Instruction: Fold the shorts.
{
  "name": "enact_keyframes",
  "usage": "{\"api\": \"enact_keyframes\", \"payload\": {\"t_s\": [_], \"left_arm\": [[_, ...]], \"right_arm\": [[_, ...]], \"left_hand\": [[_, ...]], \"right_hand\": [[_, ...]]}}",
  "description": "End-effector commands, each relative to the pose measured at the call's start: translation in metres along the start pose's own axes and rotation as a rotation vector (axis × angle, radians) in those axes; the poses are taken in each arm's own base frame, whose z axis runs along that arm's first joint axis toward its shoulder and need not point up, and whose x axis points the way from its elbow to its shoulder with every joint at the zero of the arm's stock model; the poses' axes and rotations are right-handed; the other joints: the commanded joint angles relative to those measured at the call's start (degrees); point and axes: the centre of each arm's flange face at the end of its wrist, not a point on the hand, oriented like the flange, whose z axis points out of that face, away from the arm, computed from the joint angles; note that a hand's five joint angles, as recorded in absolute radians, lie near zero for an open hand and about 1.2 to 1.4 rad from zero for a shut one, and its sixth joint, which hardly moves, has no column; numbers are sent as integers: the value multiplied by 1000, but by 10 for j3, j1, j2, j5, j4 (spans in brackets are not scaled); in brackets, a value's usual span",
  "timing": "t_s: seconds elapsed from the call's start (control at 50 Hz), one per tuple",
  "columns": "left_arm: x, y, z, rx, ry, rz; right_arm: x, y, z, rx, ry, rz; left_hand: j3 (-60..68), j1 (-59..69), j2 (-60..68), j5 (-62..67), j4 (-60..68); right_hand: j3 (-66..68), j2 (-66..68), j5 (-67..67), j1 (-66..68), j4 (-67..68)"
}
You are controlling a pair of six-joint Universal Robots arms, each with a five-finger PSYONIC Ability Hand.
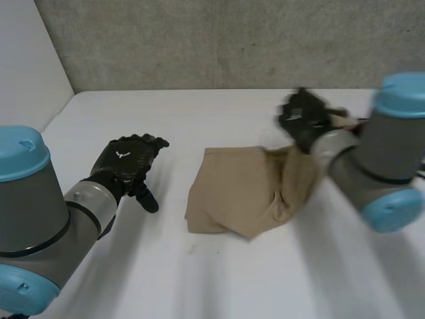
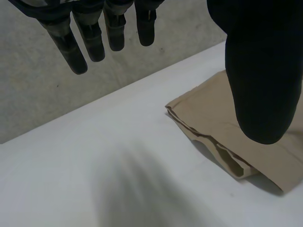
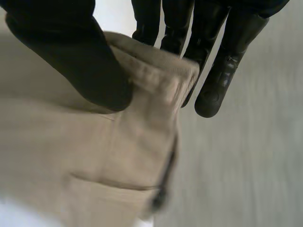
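Nearest, left robot hand (image 1: 126, 163) hovered spread beside tan shorts (image 1: 232, 193) on the white table (image 1: 199, 279), while right robot hand (image 1: 304, 118) pinched their raised edge between thumb and fingers, its forearm (image 1: 335, 163) hiding part.

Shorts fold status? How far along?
Done: the tan cloth shorts already lie in layers on the white table. In hand: the right hand pinches their lifted right edge; the left hand hovers open beside them. Left: probably carrying that edge across and flattening.
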Motion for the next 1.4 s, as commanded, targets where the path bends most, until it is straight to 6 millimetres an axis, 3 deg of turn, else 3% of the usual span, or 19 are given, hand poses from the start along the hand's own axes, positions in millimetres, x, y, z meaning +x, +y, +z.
{"api": "enact_keyframes", "payload": {"t_s": [0.02, 0.08, 0.12, 0.14, 0.16, 0.22, 0.3, 0.32, 0.34, 0.4, 0.48, 0.58, 0.64, 0.74, 0.86, 0.96, 1.14, 1.24, 1.4], "left_arm": [[-13, -5, 4, 13, -83, -5], [-19, -8, 6, 18, -120, -8], [-24, -12, 8, 29, -145, -12], [-25, -14, 9, 34, -148, -13], [-25, -16, 10, 39, -149, -13], [-27, -24, 13, 66, -151, -13], [-27, -41, 20, 122, -150, -11], [-27, -44, 22, 132, -148, -11], [-24, -49, 27, 146, -140, -10], [-17, -57, 34, 175, -121, -10], [8, -66, 45, 216, -55, 0], [60, -59, 63, 226, 126, 22], [81, -48, 75, 219, 217, 34], [97, -16, 99, 159, 250, 47], [93, 10, 122, 88, 217, 57], [77, 25, 130, 11, 147, 133], [68, 46, 111, -162, 46, 269], [74, 42, 96, -172, 30, 287], [79, 54, 87, -213, 44, 298]], "right_arm": [[-86, -88, -3, 353, -247, -9], [-118, -91, -7, 350, -364, 16], [-125, -91, -11, 334, -414, 41], [-126, -91, -13, 331, -434, 58], [-125, -92, -15, 321, -460, 104], [-115, -93, -14, 302, -458, 207], [-67, -97, -12, 292, -375, 459], [-40, -99, -17, 292, -331, 575], [-27, -98, -18, 292, -310, 633], [7, -88, -21, 260, -245, 841], [19, -56, -14, 149, -202, 1043], [17, -27, -16, -4, -170, 1101], [11, -10, -14, -87, -144, 1097], [-6, 9, -6, -160, -153, 1108], [-26, 20, 5, -201, -189, 1119], [-36, 24, 11, -215, -206, 1118], [-42, 19, 12, -187, -256, 1090], [-48, 14, 11, -159, -307, 1088], [-70, 25, 16, -203, -337, 1039]], "left_hand": [[-8, 2, -4, -13, -4], [-6, 4, -3, -11, -2], [-6, 4, -3, -11, -2], [-6, 4, -3, -11, -2], [-5, 6, -1, -9, -1], [-5, 6, -1, -9, -1], [-5, 6, -1, -9, -1], [-5, 6, -1, -9, -1], [-5, 6, -1, -9, -1], [-5, 6, -1, -9, -1], [-3, 7, 1, -8, 1], [17, 28, 21, 13, 21], [52, 63, 56, 48, 56], [56, 66, 60, 51, 60], [63, 73, 66, 58, 67], [61, 71, 65, 56, 65], [54, 65, 58, 50, 58], [51, 61, 55, 46, 55], [41, 51, 44, 36, 45]], "right_hand": [[122, 128, 148, 265, 119], [122, 128, 148, 265, 119], [121, 127, 147, 264, 117], [21, 27, 47, 164, 18], [-232, -226, -206, -89, -235], [-504, -498, -479, -361, -508], [-578, -572, -552, -435, -581], [-578, -572, -552, -435, -581], [-578, -572, -552, -435, -581], [-578, -572, -552, -435, -581], [-578, -572, -552, -435, -581], [-578, -572, -552, -435, -581], [-578, -572, -552, -435, -581], [-578, -572, -552, -435, -581], [-578, -572, -552, -435, -581], [-578, -572, -552, -435, -581], [-578, -572, -552, -435, -581], [-578, -572, -552, -435, -581], [-578, -572, -552, -435, -581]]}}
